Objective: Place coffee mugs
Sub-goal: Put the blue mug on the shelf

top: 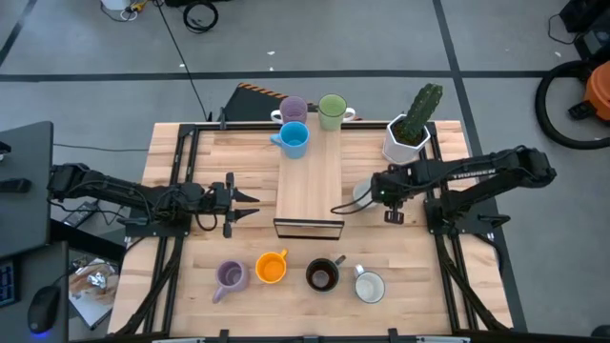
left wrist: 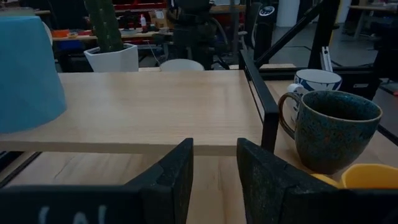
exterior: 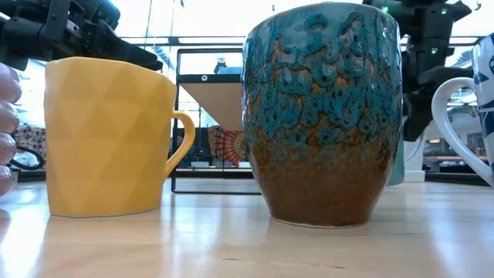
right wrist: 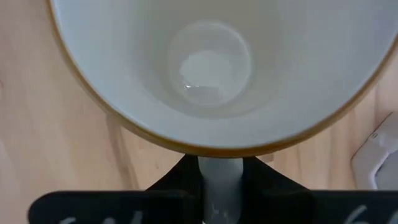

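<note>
You are seeing a cactus in a white faceted pot (top: 408, 139) sitting beside the raised wooden shelf (top: 310, 181) on the table (top: 477, 276).

I see a table (top: 400, 267) of pale wood with a smooth, slightly shiny finish. On it the black mug (exterior: 324, 116) has a glossy speckled glaze, and beside it the orange mug (exterior: 108, 135) looks matt and faceted. The white mug (right wrist: 211, 68) is glossy inside.

three mugs (top: 307, 119) stand on the riser's (top: 309, 186) far end, four mugs (top: 297, 274) before it.
</note>
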You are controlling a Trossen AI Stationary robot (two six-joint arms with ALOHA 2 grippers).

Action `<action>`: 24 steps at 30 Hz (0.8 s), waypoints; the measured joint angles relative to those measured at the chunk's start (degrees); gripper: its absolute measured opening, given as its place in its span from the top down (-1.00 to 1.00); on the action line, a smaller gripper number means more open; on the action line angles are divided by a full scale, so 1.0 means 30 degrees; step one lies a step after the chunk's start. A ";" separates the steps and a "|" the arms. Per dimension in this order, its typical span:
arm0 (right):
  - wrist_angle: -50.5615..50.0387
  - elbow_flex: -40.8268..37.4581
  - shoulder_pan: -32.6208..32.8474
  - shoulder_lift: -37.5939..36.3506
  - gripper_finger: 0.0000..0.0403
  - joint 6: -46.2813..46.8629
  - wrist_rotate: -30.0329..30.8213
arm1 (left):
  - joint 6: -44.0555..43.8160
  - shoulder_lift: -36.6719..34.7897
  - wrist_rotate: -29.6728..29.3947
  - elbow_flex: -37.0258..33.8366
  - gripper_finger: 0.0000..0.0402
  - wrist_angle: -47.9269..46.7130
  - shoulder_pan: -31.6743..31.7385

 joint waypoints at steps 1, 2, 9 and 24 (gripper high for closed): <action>0.0033 0.0000 -0.0152 0.0000 0.73 -0.0275 -0.0003 | -0.0028 0.0000 0.0000 0.0000 0.35 0.0007 0.0000; 0.0103 0.0000 -0.0304 0.0000 0.73 -0.0499 -0.0022 | -0.0065 0.0000 0.0000 0.0000 0.35 0.0006 -0.0007; 0.0394 0.0000 -0.1168 0.0000 0.73 -0.2022 -0.0489 | -0.0159 0.0000 0.0000 0.0000 0.35 0.0006 0.0000; 0.1374 0.0000 -0.3134 -0.0236 0.73 -0.4152 -0.1533 | -0.0664 0.0000 0.0000 0.0000 0.35 -0.0010 -0.0006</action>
